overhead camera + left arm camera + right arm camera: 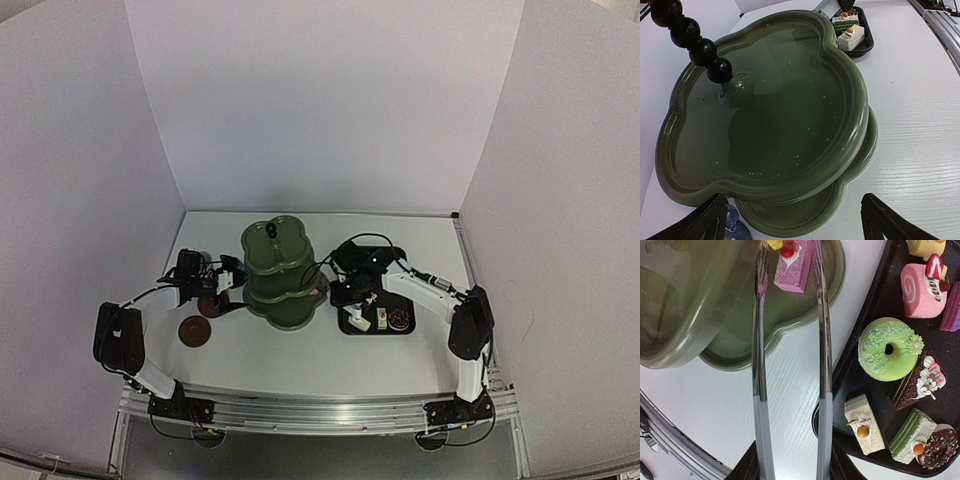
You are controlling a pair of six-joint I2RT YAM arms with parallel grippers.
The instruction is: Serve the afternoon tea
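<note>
One pink pastry sits on the stand, lower tier, top of right wrist view; more wait on the tray. Your right fingers grip the tongs, loose around it; left fingers wide, empty.

Soft, even overhead light; bright views, little shadow.
From above you get a washed-out white table and backdrop walls, with only faint shadow beneath the dark green three-tier stand. On your left wrist camera, its glossy top tier shows a broad dull sheen and bows outward at the edges. On your right wrist camera, the metal tongs flare in bright streaks, and the nearest tier rim blurs while the pastries stay sharp.
</note>
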